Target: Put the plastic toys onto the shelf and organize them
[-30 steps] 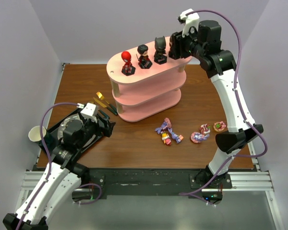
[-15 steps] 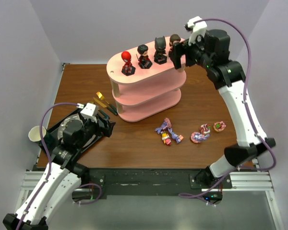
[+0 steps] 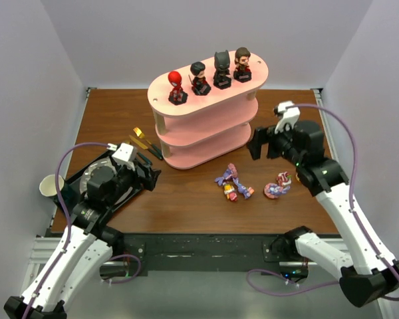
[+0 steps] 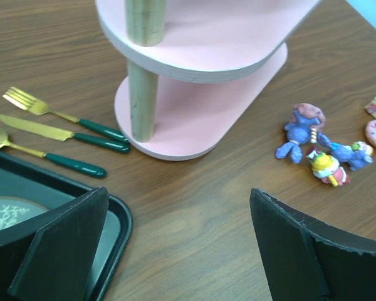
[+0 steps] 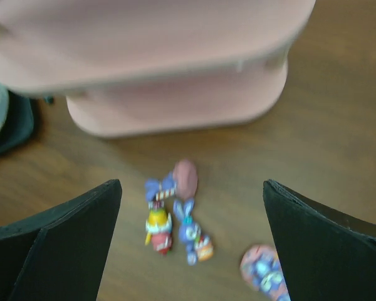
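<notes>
The pale pink shelf [image 3: 206, 116] stands at the middle back of the table. On its top board stand a red figure [image 3: 177, 87], a dark-haired one [image 3: 199, 78], a black one [image 3: 221, 70] and a brown-haired one [image 3: 243, 64]. Small purple and blue toys [image 3: 231, 183] and a pink toy [image 3: 278, 186] lie on the table in front of it. My right gripper [image 3: 258, 145] hangs open and empty right of the shelf's lower boards, above the small toys [image 5: 175, 216]. My left gripper [image 3: 148, 174] rests open and empty near the tray; the shelf's foot [image 4: 194, 119] shows in its view.
Gold cutlery with dark green handles [image 4: 62, 135] lies left of the shelf. A black tray [image 4: 116, 216] holding a plate sits at the front left, with a paper cup [image 3: 48, 186] beside it. Purple walls close in on three sides.
The right gripper opened and let go of the brown-haired figure on the top board, then swung down and back to hang above the table beside the shelf. The left arm stayed still.
</notes>
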`<state>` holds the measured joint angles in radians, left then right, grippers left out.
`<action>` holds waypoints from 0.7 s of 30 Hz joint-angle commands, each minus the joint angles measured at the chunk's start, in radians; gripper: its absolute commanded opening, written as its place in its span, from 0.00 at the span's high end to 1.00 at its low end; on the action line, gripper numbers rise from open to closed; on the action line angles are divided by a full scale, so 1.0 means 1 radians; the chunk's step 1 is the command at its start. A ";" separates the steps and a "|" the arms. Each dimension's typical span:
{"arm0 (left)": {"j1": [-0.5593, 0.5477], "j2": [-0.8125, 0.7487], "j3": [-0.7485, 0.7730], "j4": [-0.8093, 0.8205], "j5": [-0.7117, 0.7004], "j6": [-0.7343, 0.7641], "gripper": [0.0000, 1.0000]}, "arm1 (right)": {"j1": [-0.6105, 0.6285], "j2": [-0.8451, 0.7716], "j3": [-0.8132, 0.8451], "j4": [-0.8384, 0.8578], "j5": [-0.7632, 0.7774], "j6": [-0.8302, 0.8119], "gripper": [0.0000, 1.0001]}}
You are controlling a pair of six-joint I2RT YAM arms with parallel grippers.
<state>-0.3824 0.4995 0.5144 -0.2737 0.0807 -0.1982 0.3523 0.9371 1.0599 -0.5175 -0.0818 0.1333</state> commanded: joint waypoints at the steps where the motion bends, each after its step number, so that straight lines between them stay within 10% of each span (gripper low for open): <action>1: -0.004 0.011 0.004 0.076 0.102 0.013 0.00 | -0.003 -0.038 -0.159 0.030 -0.067 0.106 0.01; 21: -0.016 0.194 0.009 0.077 0.286 -0.067 0.00 | 0.192 -0.040 -0.413 0.080 0.102 0.343 0.07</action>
<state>-0.3874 0.6949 0.5144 -0.2413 0.3157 -0.2302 0.4385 0.8845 0.6712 -0.5011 -0.0887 0.3634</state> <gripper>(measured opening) 0.997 0.932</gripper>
